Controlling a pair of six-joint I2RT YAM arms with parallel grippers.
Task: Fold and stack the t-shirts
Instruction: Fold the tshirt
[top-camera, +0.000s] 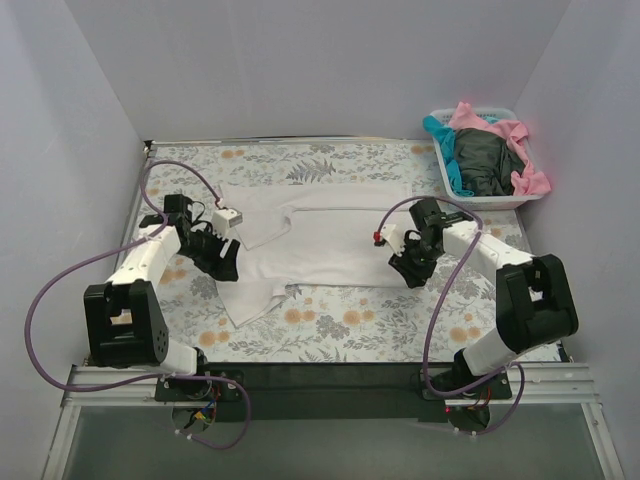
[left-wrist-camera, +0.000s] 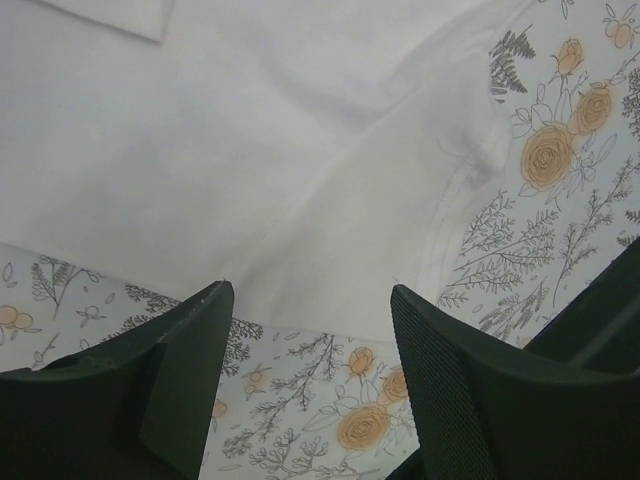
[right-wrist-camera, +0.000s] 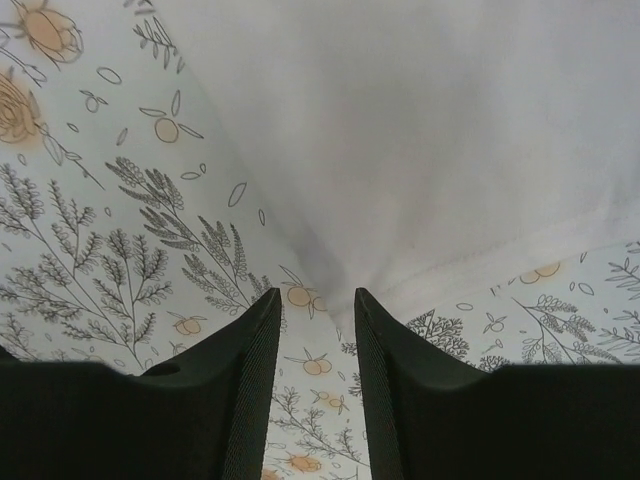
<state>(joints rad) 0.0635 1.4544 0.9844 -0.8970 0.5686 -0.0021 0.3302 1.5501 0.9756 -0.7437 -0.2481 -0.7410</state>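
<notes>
1. We've got a table covered in a flowery sheet (top-camera: 340, 320), pale walls all round.
2. The white t-shirt (top-camera: 330, 235) lies spread mid-table, partly folded.
3. Our left gripper (left-wrist-camera: 310, 300) sits at its 9 o'clock edge, fingers wide apart.
4. Our right gripper (right-wrist-camera: 318, 300) is at 3 o'clock, fingers nearly together with a narrow gap, nothing pinched.
5. The basket (top-camera: 445, 172) at 1 o'clock holds the pink, teal and dark shirts (top-camera: 485, 150).

left gripper (left-wrist-camera: 310, 300) jaws spread wide above white t-shirt (left-wrist-camera: 250, 150) on floral sheet (left-wrist-camera: 560, 170).
</notes>
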